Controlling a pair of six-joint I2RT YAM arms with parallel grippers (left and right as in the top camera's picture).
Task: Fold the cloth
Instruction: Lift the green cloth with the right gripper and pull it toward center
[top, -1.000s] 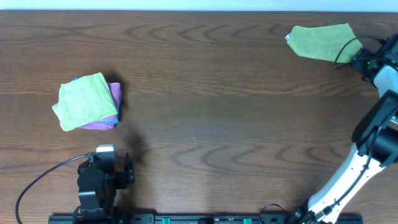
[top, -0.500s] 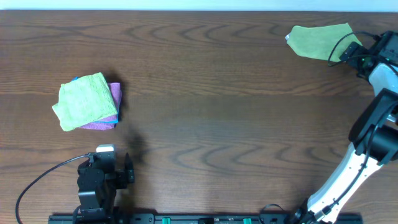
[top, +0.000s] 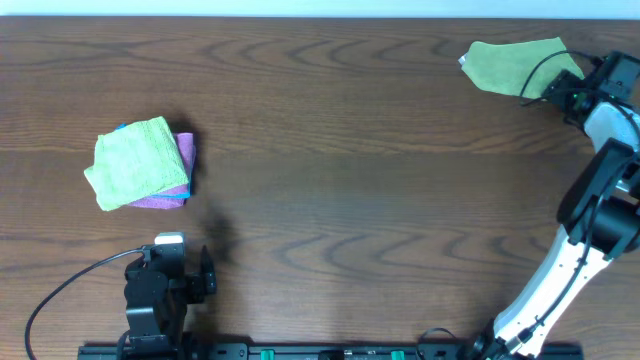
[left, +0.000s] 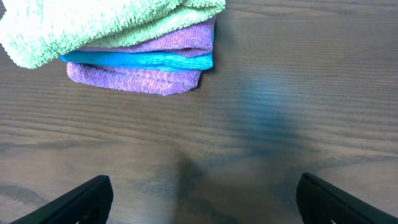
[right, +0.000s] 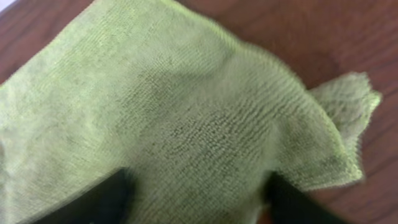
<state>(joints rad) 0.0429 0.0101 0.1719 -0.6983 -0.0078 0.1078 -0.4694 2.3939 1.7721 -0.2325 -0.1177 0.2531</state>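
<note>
**Right gripper at the edge of the olive-green cloth**

The olive-green cloth (top: 515, 66) is lying spread out at the far right corner of the wooden table (top: 340, 170). The right gripper (top: 562, 90) is reaching over its right edge, with its fingers (right: 112, 196) parted and fabric spanning the gap between them. The left gripper (left: 205, 199) is hanging wide open above bare wood, near a stack of folded cloths (top: 140, 163).
</note>
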